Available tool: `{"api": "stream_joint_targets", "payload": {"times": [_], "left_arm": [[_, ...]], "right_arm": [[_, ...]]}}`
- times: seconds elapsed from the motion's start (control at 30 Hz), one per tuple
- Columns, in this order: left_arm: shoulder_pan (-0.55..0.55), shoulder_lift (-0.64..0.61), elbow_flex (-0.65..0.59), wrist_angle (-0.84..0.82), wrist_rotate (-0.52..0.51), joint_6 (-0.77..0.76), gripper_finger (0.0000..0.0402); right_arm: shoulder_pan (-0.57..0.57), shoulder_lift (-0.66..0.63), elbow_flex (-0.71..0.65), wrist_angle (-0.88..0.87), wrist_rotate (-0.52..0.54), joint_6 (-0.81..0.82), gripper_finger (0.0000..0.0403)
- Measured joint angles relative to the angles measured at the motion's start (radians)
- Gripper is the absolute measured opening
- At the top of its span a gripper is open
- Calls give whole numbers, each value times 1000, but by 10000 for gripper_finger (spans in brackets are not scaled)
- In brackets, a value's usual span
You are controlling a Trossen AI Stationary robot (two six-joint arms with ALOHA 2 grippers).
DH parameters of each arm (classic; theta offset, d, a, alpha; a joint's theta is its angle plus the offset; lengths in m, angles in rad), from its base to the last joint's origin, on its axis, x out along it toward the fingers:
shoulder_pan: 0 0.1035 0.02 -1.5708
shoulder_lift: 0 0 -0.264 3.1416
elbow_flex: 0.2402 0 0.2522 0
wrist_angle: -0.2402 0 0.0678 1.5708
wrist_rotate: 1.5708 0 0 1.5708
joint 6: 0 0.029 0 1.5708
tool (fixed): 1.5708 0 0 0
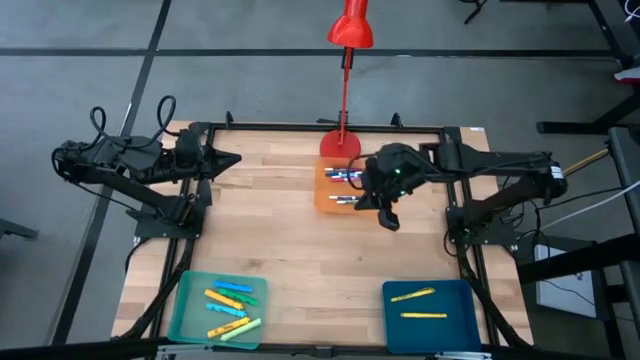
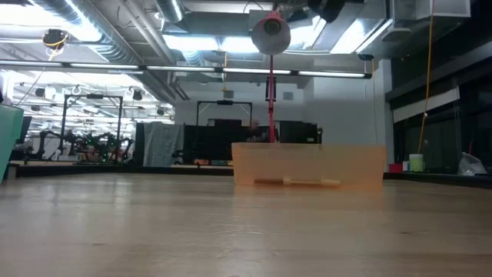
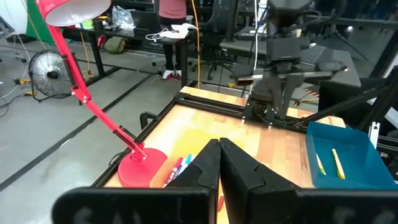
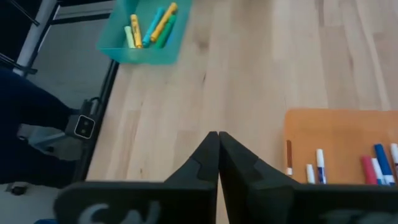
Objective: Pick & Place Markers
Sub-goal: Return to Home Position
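Shut tight on nothing, the right gripper (image 4: 217,134) hangs over bare table (image 1: 290,240) just off the front right corner of the orange tray (image 1: 325,192). Its fingers meet along their whole length. Left gripper (image 3: 219,142) is likewise pinched closed and empty, near the table's left rear corner, well apart from every tray.

Markers (image 1: 343,175) in the orange tray lie flat and roughly parallel, long axes running left-right across the table, partly hidden under the right wrist. From the low view, one shows broadside through the tray's translucent wall. Two yellow markers (image 1: 422,315) rest in the blue tray (image 1: 440,337), also crosswise, the farther one slightly tilted. Mixed markers (image 1: 232,297) in the teal tray (image 1: 185,312), yellow, orange, blue and green, lie at shallow slants. Behind the orange tray stands a red lamp (image 1: 350,25).
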Motion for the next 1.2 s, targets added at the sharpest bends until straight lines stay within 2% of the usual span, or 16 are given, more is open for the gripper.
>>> {"api": "stream_joint_targets", "payload": {"times": [0.2,0.5,0.83,1.2], "left_arm": [[0,0,0,0,0,0,2],[0,0,0,0,27,-3,7],[0,0,0,0,28,-2,9],[0,0,0,0,29,0,6]], "right_arm": [[71,-29,-2,22,69,-3,6],[122,-31,-3,160,88,-16,9],[163,-30,-3,256,203,-49,4],[176,-30,-4,295,215,-96,3]]}}
